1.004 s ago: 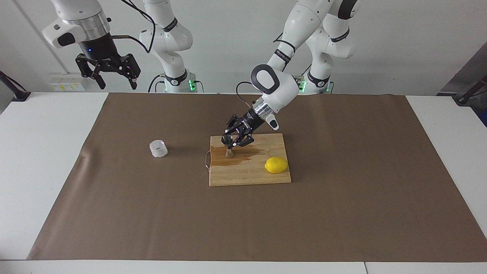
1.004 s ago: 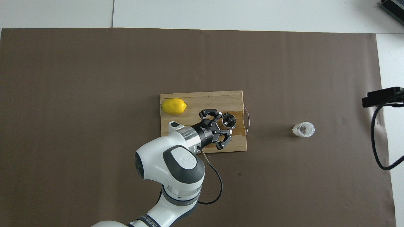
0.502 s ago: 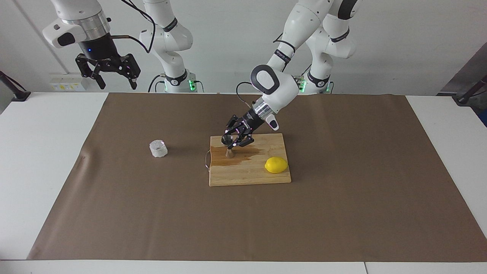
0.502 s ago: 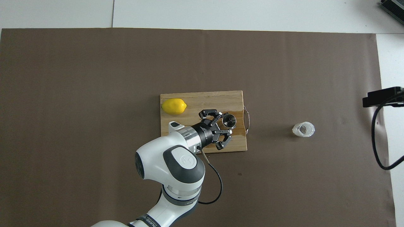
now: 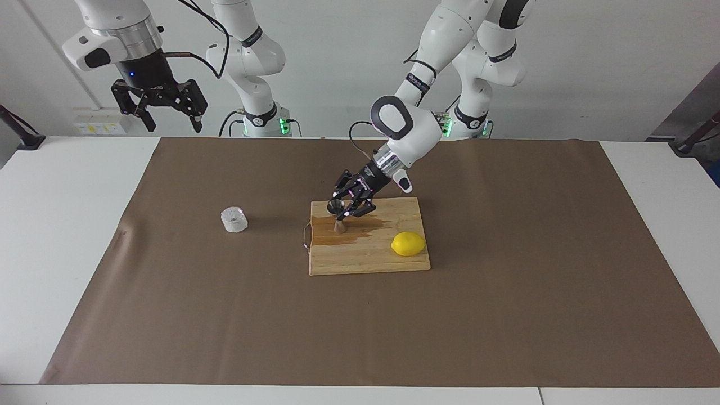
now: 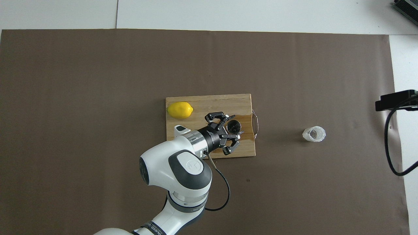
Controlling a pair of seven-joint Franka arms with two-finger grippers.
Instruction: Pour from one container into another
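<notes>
One left hand (image 5: 344, 209) around upright jigger (image 5: 337, 216) on board (image 5: 368, 256), grip unclear; right hand (image 5: 169, 115) open, aloft

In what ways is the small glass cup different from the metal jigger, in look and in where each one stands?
The glass cup is squat, clear and bumpy; the steel jigger is slim, shiny and hourglass-shaped. The cup stands on the brown paper toward the right arm's end; the jigger stands on the wet wooden cutting board. Nothing is near the cup; the left hand is at the jigger. Both stand upright.

Opposed high views, shared table (image 5: 84, 225)
</notes>
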